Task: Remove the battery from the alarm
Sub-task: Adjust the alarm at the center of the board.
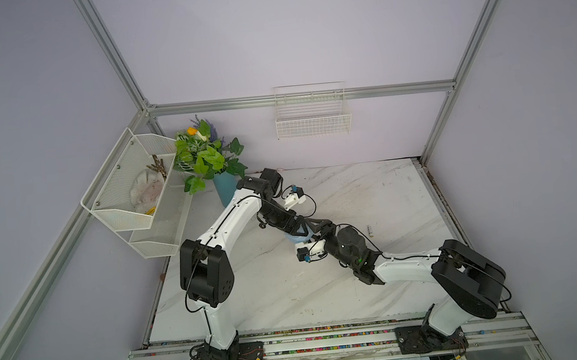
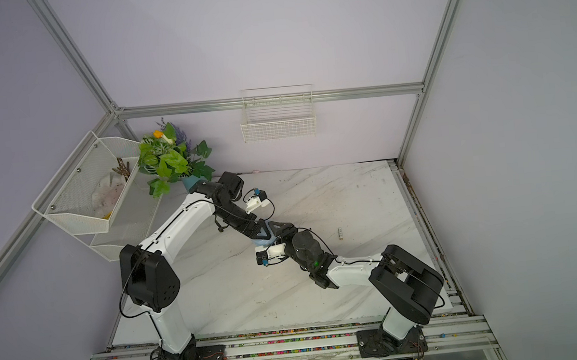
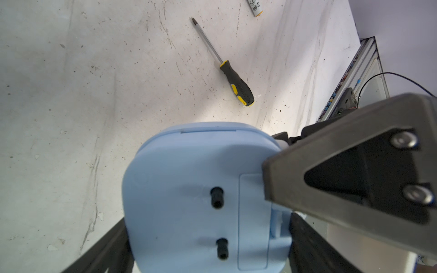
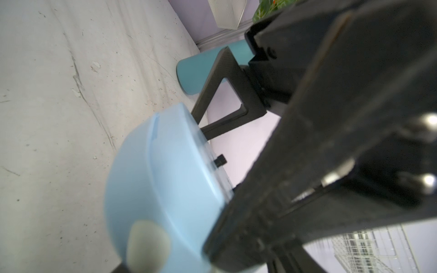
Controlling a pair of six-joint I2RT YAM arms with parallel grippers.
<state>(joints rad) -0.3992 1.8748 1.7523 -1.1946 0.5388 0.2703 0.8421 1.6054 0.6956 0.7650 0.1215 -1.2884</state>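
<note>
Around the alarm [image 3: 179,179], left hand [image 3: 210,222].

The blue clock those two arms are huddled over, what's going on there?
The left gripper grips the alarm by its sides. The right gripper is at the alarm's plain back, with one of its fingers lying over the rectangular panel there, which looks closed. A battery lies loose on the table, apart from the alarm, and a screwdriver lies nearby, untouched.

table [image 1: 290,294]: white marble
screwdriver [image 3: 222,62]: lying flat
battery [image 3: 255,7]: flat, beyond screwdriver's tip
vase [image 1: 225,190]: upright, far from screwdriver
</note>
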